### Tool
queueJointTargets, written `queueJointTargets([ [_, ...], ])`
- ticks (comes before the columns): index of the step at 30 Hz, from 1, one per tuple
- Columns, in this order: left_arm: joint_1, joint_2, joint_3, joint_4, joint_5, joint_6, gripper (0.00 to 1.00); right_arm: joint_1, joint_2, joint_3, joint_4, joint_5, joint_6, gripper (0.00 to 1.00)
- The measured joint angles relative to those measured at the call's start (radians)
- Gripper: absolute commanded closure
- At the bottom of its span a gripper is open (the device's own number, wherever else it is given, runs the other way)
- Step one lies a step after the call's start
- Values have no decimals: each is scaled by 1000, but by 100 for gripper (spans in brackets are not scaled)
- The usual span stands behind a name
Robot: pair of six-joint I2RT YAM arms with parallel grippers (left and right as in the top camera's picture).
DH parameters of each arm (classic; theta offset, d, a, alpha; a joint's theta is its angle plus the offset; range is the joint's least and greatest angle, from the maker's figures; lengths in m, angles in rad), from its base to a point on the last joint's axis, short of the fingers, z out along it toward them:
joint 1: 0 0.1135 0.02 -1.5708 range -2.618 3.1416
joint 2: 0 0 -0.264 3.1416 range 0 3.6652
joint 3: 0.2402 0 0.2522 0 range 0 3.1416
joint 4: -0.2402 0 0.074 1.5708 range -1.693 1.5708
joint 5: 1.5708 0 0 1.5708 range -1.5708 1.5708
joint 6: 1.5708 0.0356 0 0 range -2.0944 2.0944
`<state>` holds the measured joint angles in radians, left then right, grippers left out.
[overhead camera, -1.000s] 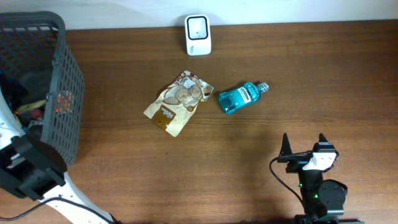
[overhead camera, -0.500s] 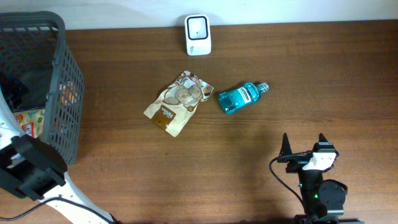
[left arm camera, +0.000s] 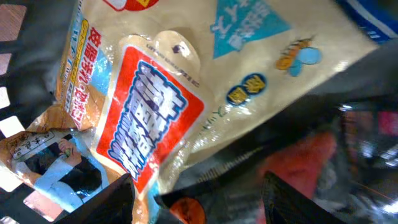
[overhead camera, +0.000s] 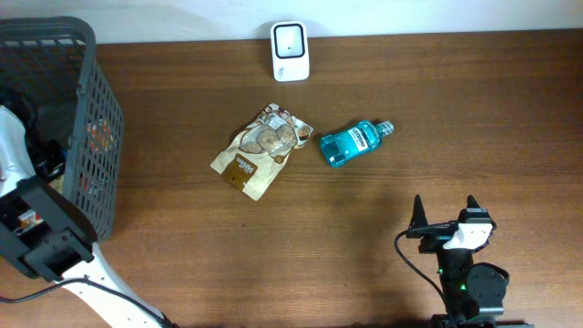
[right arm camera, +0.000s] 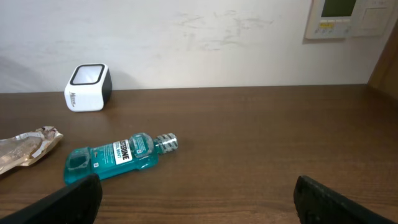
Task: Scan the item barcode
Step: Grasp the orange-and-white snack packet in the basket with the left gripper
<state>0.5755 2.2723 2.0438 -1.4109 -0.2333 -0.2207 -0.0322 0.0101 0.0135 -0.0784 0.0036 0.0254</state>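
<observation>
My left gripper (left arm camera: 198,182) is down inside the grey mesh basket (overhead camera: 96,109), open, with its dark fingers apart over a pile of packets. A cream snack bag with a red and blue label (left arm camera: 155,106) lies just above the fingers. A dark packet with an orange dot (left arm camera: 249,168) sits between them, not pinched. The white barcode scanner (overhead camera: 291,51) stands at the table's far edge. My right gripper (overhead camera: 444,205) rests open near the front right, holding nothing.
A brown cookie bag (overhead camera: 261,150) and a teal mouthwash bottle (overhead camera: 353,142) lie mid-table in front of the scanner (right arm camera: 87,87). The bottle (right arm camera: 118,155) lies ahead and left of my right gripper (right arm camera: 198,186). The basket's tall walls enclose the left arm (overhead camera: 41,228).
The left arm has shifted inside the basket, and its white link now shows at the left edge. A packet seen over the basket's rim is now mostly hidden by the arm. The right arm is still.
</observation>
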Motion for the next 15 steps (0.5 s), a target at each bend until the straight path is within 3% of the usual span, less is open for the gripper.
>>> queueJointTargets([
  [4, 0, 39, 0, 3, -95, 3, 40, 0, 0, 0, 0, 0, 0, 2],
  [6, 3, 61, 0, 21, -125, 4, 54, 0, 0, 0, 0, 0, 0, 1],
  [8, 8, 73, 0, 51, -134, 15, 78, 0, 0, 0, 0, 0, 0, 2],
  [10, 10, 74, 0, 81, -128, 29, 78, 0, 0, 0, 0, 0, 0, 2],
  [11, 10, 74, 0, 92, -123, 30, 84, 0, 0, 0, 0, 0, 0, 2],
  [12, 10, 74, 0, 98, -122, 32, 96, 0, 0, 0, 0, 0, 0, 2],
  [13, 11, 74, 0, 111, -120, 38, 100, 0, 0, 0, 0, 0, 0, 2],
  [15, 11, 74, 0, 122, -116, 41, 100, 0, 0, 0, 0, 0, 0, 1],
])
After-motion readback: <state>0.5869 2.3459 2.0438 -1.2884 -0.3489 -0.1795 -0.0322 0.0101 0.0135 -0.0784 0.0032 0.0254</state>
